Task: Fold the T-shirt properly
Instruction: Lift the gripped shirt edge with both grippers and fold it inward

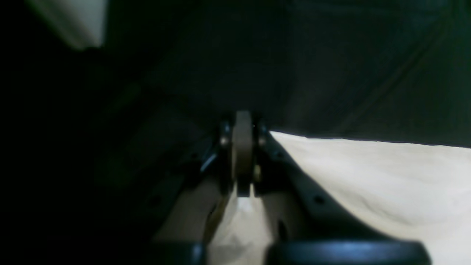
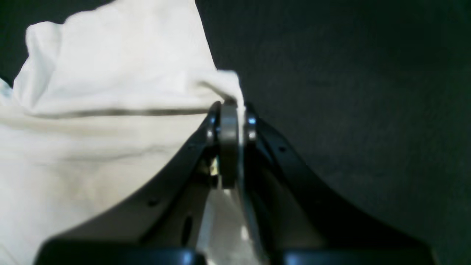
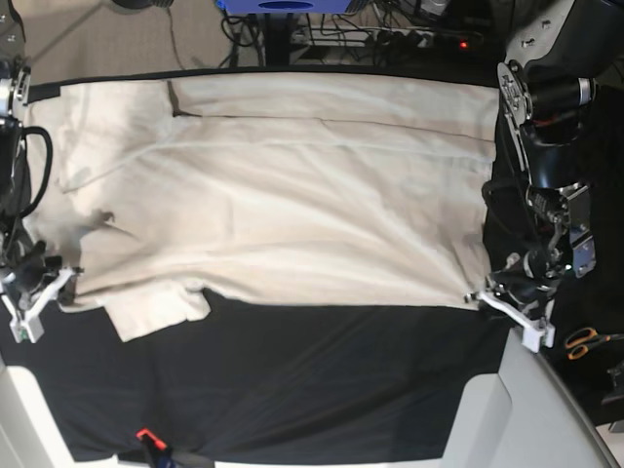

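Note:
The cream T-shirt lies spread and wrinkled across the far half of the black-covered table. One sleeve sticks out towards the near edge. My left gripper is at the shirt's near right corner. In the left wrist view the left gripper is shut, with the T-shirt running in behind its pads. My right gripper is at the shirt's near left edge. Close up, the right gripper is shut on a raised fold of the T-shirt.
Rigid pale panels stand at the near right and near left corners. Orange-handled scissors lie to the right of the table. A small red item sits at the near edge. Cables and gear crowd the floor behind.

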{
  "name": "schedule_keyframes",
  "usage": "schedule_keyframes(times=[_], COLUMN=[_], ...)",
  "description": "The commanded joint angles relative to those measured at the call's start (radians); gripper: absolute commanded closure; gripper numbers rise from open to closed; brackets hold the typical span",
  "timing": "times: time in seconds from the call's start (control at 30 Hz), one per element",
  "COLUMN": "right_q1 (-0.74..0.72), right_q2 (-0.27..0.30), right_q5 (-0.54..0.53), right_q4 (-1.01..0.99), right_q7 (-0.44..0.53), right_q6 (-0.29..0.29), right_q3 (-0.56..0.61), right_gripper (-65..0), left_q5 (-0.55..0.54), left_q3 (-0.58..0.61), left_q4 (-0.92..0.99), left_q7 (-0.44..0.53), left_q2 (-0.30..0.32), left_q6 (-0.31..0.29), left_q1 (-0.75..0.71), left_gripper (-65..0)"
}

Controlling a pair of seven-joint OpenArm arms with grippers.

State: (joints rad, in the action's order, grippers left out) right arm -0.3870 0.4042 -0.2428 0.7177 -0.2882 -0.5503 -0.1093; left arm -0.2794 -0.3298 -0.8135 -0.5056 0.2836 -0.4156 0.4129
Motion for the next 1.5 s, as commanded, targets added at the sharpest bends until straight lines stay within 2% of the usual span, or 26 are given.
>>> schedule_keyframes(times=[0.0, 0.23, 0.57, 0.7, 0.9, 1.03, 1.07, 1.23, 1.33, 1.47], right_q1=[-0.030, -0.027, 0.023, 0.016, 0.049, 0.067, 0.073, 0.112, 0.121, 0.159], right_q2=[0.019, 0.017, -0.001, -0.008, -0.018, -0.018, -0.018, -0.015, -0.012, -0.011], right_q5=[-0.011, -0.016, -0.016, -0.016, -0.016, -0.017, -0.019, -0.123, -0.122, -0.126], right_q4=[0.012, 0.010, -0.010, -0.053, -0.054, -0.046, -0.045, -0.010, -0.007, 0.021], right_q7=[0.042, 0.105, 0.246, 0.257, 0.332, 0.338, 0.340, 0.321, 0.274, 0.274], right_q6=[-0.001, -0.001, -0.003, -0.003, -0.003, -0.003, -0.009, -0.119, -0.129, -0.130], right_q3=[-0.008, -0.010, -0.008, -0.008, -0.010, -0.010, -0.010, -0.097, -0.108, -0.109], right_gripper=[-0.2, 0.0, 0.0, 0.0, 0.0, 0.0, 0.0, 0.0, 0.0, 0.0], left_q5=[-0.013, -0.013, -0.013, -0.013, -0.013, -0.014, -0.014, -0.014, -0.014, -0.014], left_q3=[-0.010, -0.018, -0.019, -0.019, -0.019, -0.019, -0.019, -0.021, -0.021, -0.021], left_q4=[-0.019, -0.025, -0.231, -0.260, -0.344, -0.402, -0.413, -0.465, -0.502, -0.573], left_q7=[0.026, 0.026, 0.025, 0.025, 0.025, 0.025, 0.025, 0.025, 0.005, -0.060], left_q2=[0.018, 0.018, 0.007, 0.007, 0.007, -0.001, -0.005, -0.008, -0.013, -0.013], left_q6=[-0.001, -0.001, -0.001, -0.001, -0.001, -0.001, -0.001, -0.001, -0.001, -0.001], left_q1=[0.019, -0.003, -0.127, -0.165, -0.227, -0.274, -0.285, -0.351, -0.386, -0.421], left_gripper=[0.0, 0.0, 0.0, 0.0, 0.0, 0.0, 0.0, 0.0, 0.0, 0.0])
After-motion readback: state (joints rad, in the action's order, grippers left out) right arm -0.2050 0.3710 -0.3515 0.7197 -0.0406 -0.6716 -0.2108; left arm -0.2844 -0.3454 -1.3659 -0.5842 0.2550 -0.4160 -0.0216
